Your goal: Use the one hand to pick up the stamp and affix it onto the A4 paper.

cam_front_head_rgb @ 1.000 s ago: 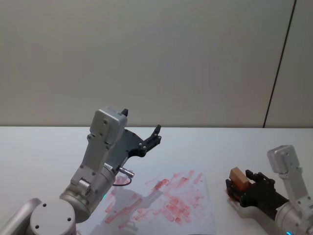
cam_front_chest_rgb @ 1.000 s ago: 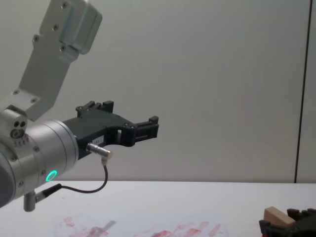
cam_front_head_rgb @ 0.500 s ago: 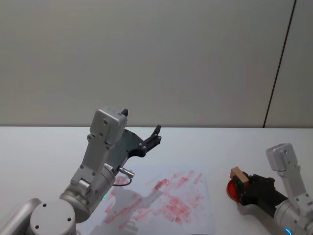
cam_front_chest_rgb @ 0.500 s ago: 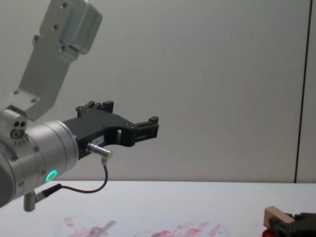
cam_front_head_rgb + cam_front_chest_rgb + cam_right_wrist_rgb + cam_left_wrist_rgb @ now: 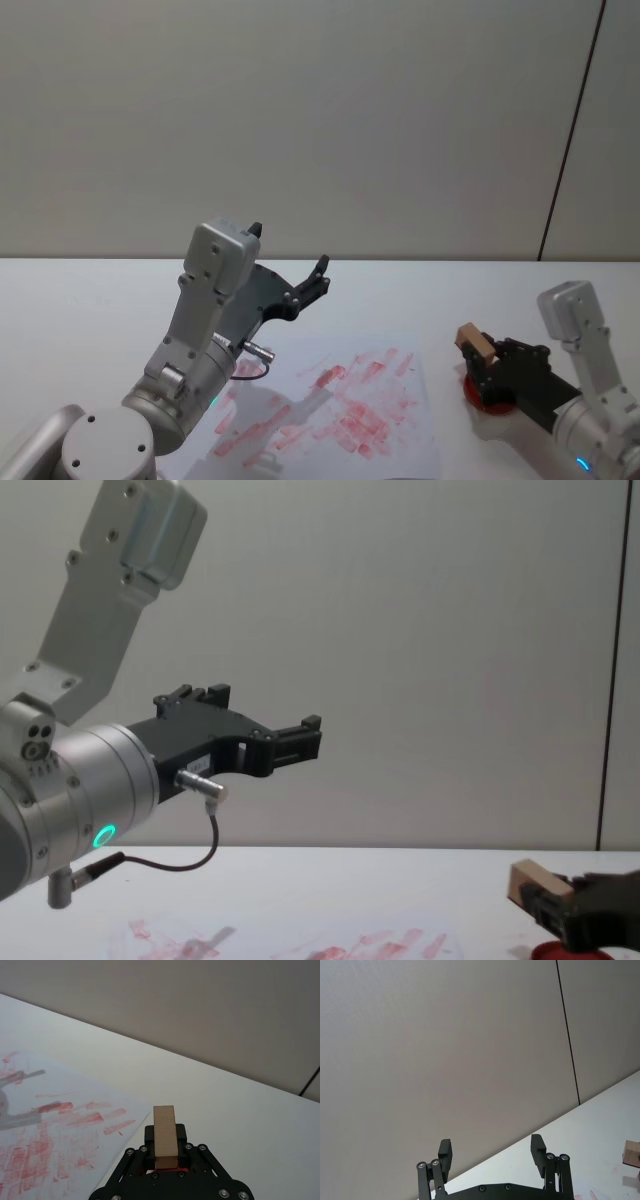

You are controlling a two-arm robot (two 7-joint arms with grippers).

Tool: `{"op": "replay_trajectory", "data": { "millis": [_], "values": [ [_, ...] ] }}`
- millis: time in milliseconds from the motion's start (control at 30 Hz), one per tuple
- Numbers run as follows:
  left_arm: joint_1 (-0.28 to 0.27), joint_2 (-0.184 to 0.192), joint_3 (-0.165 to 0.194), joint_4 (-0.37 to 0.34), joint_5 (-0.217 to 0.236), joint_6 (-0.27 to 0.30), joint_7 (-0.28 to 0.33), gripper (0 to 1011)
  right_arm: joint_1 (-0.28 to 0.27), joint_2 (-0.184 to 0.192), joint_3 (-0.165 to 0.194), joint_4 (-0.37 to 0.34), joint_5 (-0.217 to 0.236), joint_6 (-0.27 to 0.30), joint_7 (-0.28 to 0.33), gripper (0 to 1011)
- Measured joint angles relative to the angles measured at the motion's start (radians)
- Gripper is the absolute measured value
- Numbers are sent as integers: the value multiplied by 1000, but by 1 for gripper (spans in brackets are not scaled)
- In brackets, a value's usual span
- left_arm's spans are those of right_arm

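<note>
The stamp (image 5: pixel 474 343), a small tan wooden block, sits clamped in my right gripper (image 5: pixel 482 355), which is shut on it. It hangs just above the table, over the left edge of a red ink pad (image 5: pixel 491 397) and just right of the A4 paper (image 5: pixel 390 425). The right wrist view shows the stamp (image 5: pixel 165 1136) upright between the black fingers (image 5: pixel 179 1133), with the red-smeared A4 paper (image 5: pixel 50 1145) beyond it. In the chest view the stamp (image 5: pixel 533 885) is at the lower right. My left gripper (image 5: pixel 312 283) is raised above the paper's far left, open and holding nothing.
The white table (image 5: pixel 80 300) runs back to a grey wall. The left arm's silver wrist (image 5: pixel 90 800) with its green light and black cable (image 5: pixel 190 865) hangs over the paper's left part. The left wrist view shows its open fingers (image 5: pixel 538 1147).
My right gripper has carried the stamp left toward the paper and a little upward, uncovering the red pad beneath it. The left arm has stayed still.
</note>
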Motion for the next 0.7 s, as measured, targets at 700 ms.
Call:
{"op": "replay_trajectory", "data": {
  "millis": [700],
  "values": [
    [0,0,0,0,0,0,0,1002,37,-69,-59,14,-55,4,34,217]
  ]
}}
